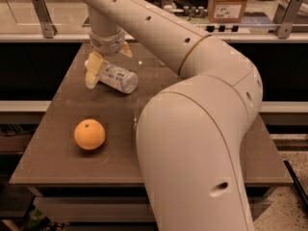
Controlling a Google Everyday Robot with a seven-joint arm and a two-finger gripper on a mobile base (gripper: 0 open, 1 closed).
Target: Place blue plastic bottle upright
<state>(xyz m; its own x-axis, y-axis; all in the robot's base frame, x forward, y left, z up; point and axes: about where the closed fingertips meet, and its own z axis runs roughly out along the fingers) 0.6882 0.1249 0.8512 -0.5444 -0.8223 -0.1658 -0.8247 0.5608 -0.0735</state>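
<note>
Your gripper (109, 60) hangs low over the far left part of the table (57, 153). Its 2 fingers (93, 71) are apart: 1 is right at the cap end of the blue plastic bottle (119, 79), the other sits behind it. The bottle lies on its side with its base pointing right, well apart from the orange (89, 134) near the front edge. I judge you are lining up the grasp. Centre the fingers across the body rather than the cap. Close gently, since thin plastic gives and rolls. Then lift a little and swing the base down squarely before letting go.
</note>
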